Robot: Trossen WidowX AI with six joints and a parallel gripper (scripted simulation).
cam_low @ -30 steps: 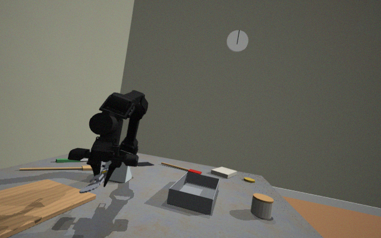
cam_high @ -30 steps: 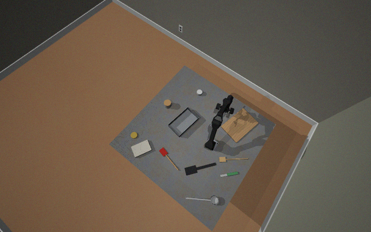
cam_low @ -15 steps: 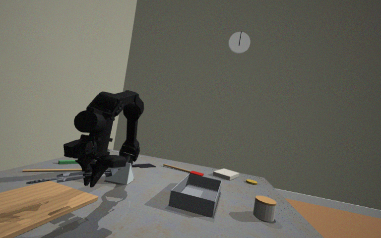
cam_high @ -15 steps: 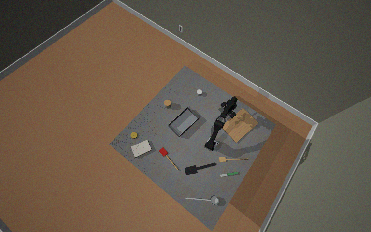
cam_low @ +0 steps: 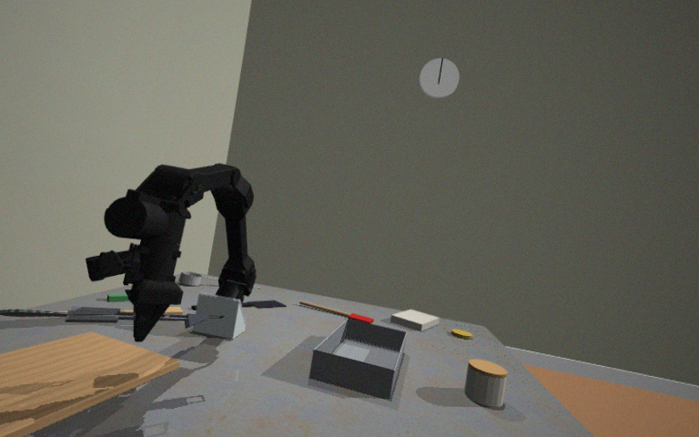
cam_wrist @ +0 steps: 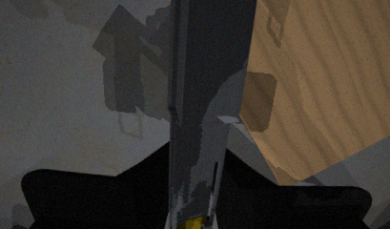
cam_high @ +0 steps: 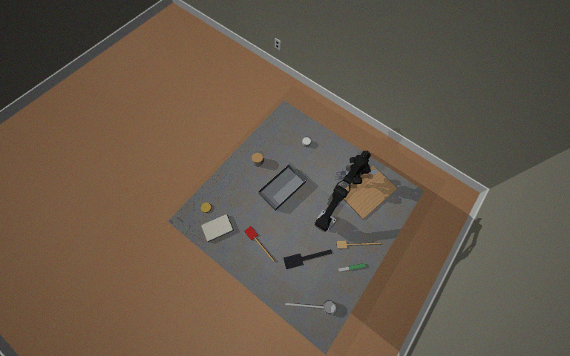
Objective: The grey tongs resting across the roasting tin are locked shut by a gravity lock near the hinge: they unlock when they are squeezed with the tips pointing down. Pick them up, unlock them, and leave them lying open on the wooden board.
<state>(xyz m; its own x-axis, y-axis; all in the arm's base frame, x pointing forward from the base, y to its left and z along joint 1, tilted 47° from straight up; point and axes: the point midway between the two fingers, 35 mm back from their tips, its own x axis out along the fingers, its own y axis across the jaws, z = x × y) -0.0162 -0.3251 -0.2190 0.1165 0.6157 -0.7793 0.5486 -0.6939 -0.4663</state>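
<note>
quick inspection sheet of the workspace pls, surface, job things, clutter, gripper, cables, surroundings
surface: grey-blue table, mottled, dark specks at one corner
job's things: tongs held off the table, lock state unclear; tin upright; board flat, tongs not laid on it
clutter: red spatula, black turner, green-handled tool, ladle, lidded jar, others
gripper: shut on the tongs
cables: nothing seen
surroundings: wall clock, wall outlet, orange-brown floor
</note>
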